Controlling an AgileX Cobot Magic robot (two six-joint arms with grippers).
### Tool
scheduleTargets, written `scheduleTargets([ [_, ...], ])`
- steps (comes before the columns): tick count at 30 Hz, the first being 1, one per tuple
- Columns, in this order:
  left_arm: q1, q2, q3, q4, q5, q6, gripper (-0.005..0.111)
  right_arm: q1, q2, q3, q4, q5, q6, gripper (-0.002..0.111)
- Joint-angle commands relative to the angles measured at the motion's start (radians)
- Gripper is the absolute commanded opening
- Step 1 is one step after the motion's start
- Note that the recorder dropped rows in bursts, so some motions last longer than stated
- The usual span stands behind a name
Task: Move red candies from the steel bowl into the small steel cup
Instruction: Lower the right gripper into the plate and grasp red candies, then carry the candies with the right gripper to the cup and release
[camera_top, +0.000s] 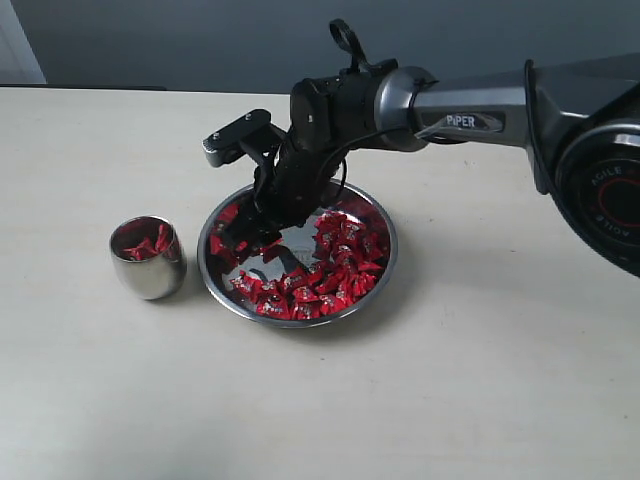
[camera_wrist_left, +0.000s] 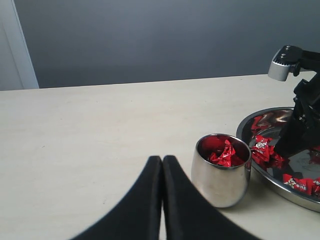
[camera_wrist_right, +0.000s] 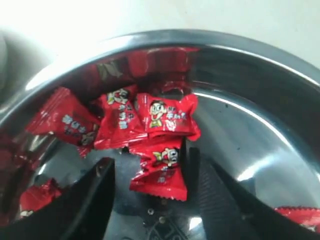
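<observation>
Plainly, the right gripper (camera_top: 242, 232) hung inside the bowl (camera_top: 392, 250), over its left side in the exterior view, with its arm stretching in from the right. Its jaws stood half open. In the right wrist view one candy (camera_wrist_right: 162, 172) lay on the bowl's floor between the two dark fingers (camera_wrist_right: 92, 200). It sat close against one finger and clear of the other, and whether the near finger touched the wrapper could not be told. Just beyond it, two more wrapped pieces lay side by side near the bowl's wall, and another lay further along the curve.

Most of the candies (camera_top: 335, 270) were heaped in the right and near parts of the bowl in the exterior view, leaving a bare mirror patch in the middle. The cup (camera_top: 150, 275) stood upright on the table (camera_top: 480, 390), just beside the bowl on its left and apart from the rim by a narrow gap. A few red candies already lay in the cup, their wrappers showing just under its lip.

The left gripper (camera_wrist_left: 162, 161) had its jaws pressed together with nothing held. It sat well above the table, near the cup but not touching it. In the left wrist view, part of the bowl showed behind the cup, with the right gripper standing in it
</observation>
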Motion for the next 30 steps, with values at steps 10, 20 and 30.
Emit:
scheduleTargets([
  [10,-0.002,-0.005,0.002,0.001,0.0,-0.002,0.0,-0.002,0.033,0.001,0.004,0.001,-0.008,0.009],
  [20,-0.002,-0.005,0.002,0.001,0.0,-0.002,0.0,-0.002,-0.028,0.001,0.0,0.149,-0.001,-0.001],
  [30,-0.002,-0.005,0.002,0.001,0.0,-0.002,0.0,-0.001,-0.159,0.001,0.161,0.109,-0.035,-0.001],
])
